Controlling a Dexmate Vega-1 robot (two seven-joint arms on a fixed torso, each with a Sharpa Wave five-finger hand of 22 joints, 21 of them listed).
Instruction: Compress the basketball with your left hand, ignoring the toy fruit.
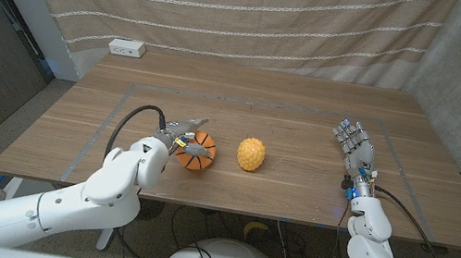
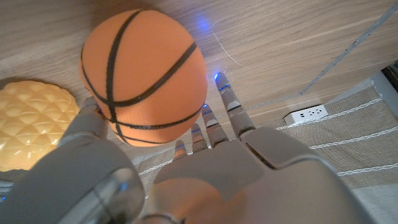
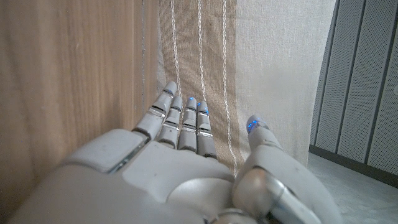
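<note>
My left hand (image 1: 178, 142) cups the basketball (image 1: 198, 152), fingers (image 2: 227, 99) spread, squeeze not visibly begun; toy fruit (image 1: 251, 154) untouched; right hand (image 1: 356, 150) open-fingered, idle.

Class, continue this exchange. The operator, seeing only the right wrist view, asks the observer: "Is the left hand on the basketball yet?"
Observer: Yes, in the head view the left hand has its fingers over the basketball.
Operator: Is it touching the toy fruit?
Observer: No, the yellow toy fruit lies apart from the ball, towards the right hand.
Operator: Is the ball squashed?
Observer: The left wrist view shows it looking round.
</note>
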